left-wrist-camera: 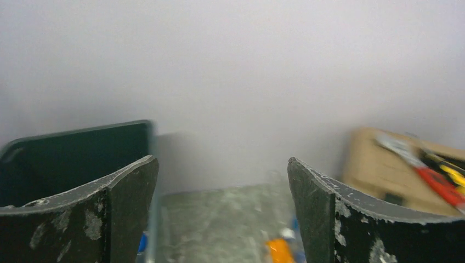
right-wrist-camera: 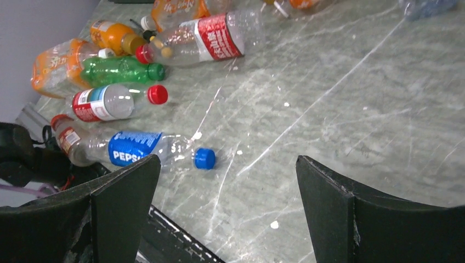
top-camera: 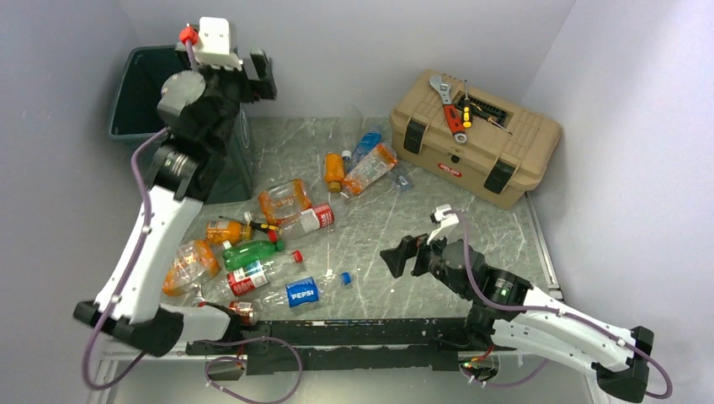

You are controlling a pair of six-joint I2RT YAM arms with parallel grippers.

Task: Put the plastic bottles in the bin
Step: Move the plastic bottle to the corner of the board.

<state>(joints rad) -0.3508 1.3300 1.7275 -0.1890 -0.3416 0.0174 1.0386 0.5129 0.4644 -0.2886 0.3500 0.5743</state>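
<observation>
**Spotter:** Hands?

**Me:** Left hand [left-wrist-camera: 222,161] gapes wide, nothing in it, up beside the tall dark green-grey plastic bin [top-camera: 122,97]. Right hand [right-wrist-camera: 226,160] is wide too, low over the grey marbled desk [top-camera: 404,252]. The small plastic bottles [top-camera: 250,253] lie scattered there.

**Spotter:** Danger?

**Me:** The clear Pepsi-labelled bottle [right-wrist-camera: 137,148] lies on its side. A skewed pinch could roll it into its neighbours.

**Spotter:** Blind spots?

**Me:** My arm hides the bin's inside.
</observation>
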